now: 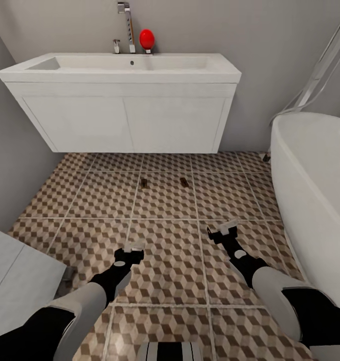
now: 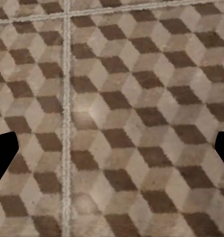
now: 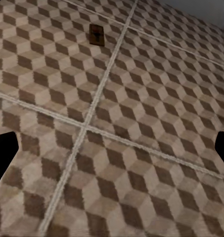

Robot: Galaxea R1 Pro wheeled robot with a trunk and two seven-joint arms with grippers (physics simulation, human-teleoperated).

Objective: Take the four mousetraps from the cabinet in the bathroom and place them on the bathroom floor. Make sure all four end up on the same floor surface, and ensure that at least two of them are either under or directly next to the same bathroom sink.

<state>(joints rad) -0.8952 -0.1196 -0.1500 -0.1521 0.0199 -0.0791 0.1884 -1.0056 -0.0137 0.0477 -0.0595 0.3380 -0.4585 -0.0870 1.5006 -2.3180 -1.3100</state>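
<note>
Two small brown mousetraps [image 1: 144, 182] [image 1: 183, 181] lie on the cube-patterned bathroom floor [image 1: 164, 271], just in front of the white wall-hung sink [image 1: 119, 70]. One mousetrap [image 3: 96, 34] lies ahead of my right gripper in the right wrist view. My left gripper [image 1: 131, 249] [image 2: 112, 155] hovers low over bare tile, open and empty. My right gripper [image 1: 223, 229] [image 3: 112, 153] is also open and empty, a short way nearer to me than the right-hand trap.
A white bathtub [image 1: 315, 165] stands along the right. A chrome tap [image 1: 125, 25] and a red object [image 1: 146, 39] are at the back of the sink. A pale grey-white unit [image 1: 14, 281] juts in at the lower left beside the grey wall.
</note>
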